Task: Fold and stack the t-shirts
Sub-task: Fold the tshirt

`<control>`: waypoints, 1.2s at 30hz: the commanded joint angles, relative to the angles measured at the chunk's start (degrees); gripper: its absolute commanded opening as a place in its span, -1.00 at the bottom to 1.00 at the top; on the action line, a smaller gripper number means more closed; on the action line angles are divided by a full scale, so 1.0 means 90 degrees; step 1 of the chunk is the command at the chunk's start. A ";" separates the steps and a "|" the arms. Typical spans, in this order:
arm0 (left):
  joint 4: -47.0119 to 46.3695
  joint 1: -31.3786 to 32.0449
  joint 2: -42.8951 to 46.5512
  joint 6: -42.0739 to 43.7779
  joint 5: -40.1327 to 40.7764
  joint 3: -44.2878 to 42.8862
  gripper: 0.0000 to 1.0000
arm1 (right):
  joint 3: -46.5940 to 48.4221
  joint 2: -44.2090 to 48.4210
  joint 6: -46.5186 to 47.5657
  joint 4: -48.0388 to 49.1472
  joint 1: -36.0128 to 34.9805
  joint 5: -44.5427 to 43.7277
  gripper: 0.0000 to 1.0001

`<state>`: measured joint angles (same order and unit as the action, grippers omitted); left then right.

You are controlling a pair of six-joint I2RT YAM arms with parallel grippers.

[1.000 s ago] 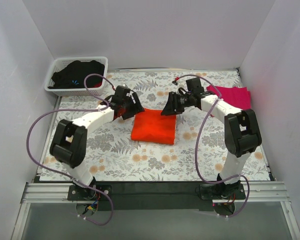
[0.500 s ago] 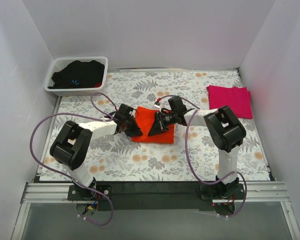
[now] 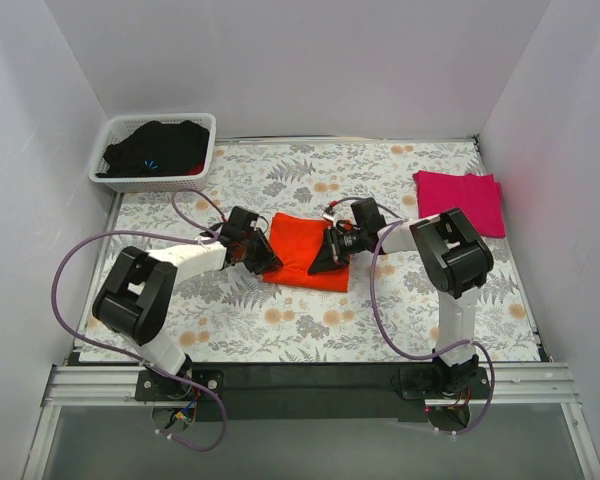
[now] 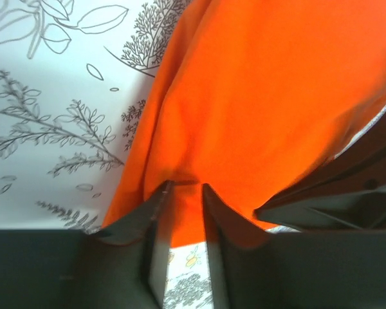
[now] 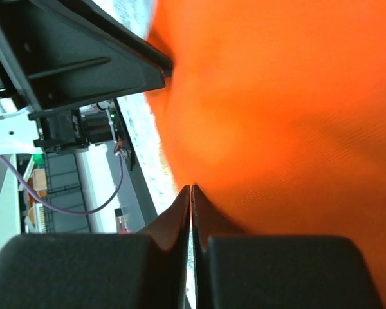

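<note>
Orange t-shirt (image 3: 302, 257) sits unpinched under left claw (image 4: 185, 187) and right claw (image 5: 191, 188), clear only from wrist views.

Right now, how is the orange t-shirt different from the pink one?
The orange t-shirt lies mid-table; the pink t-shirt lies at the far right edge. The left claw and right claw are at the orange t-shirt; nothing touches the pink t-shirt. Both are folded, on the flowery table.
</note>
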<state>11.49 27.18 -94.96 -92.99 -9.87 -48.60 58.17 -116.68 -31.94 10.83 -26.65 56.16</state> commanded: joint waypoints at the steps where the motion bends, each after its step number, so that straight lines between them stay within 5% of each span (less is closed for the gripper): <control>1: 0.0520 0.0143 0.0705 0.0341 0.0227 -0.0322 -0.45 | -0.0057 0.0766 0.0044 -0.0177 0.0051 -0.0079 -0.86; 6: 0.0521 0.0593 0.1000 0.0323 -0.0026 -0.0723 -0.34 | -0.0330 0.1314 0.0189 -0.0490 0.0061 0.0263 -0.86; 14: 0.0355 0.0584 0.0337 0.0196 -0.0134 -0.0266 -0.69 | -0.0926 0.0837 0.0794 -0.0715 0.0246 0.0411 -0.88; 23: 0.0344 0.0193 0.0433 0.0449 -0.0075 -0.0145 -0.64 | -0.1142 0.0922 0.1079 -0.0812 0.0813 0.0449 -0.92; 28: 0.0413 0.0067 0.0805 0.0947 0.0070 -0.0820 -0.35 | -0.0420 0.1510 0.0796 -0.0920 0.1017 0.0459 -0.92; 36: 0.0013 -0.0558 -0.1056 0.1338 -0.0476 -0.2313 -0.52 | 0.1328 0.0457 0.0561 -0.0775 0.1370 0.0118 -0.92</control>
<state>12.56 23.66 -97.80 -83.74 -12.23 -65.73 66.83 -108.86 -25.63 2.76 -15.03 58.22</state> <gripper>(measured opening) 0.254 0.040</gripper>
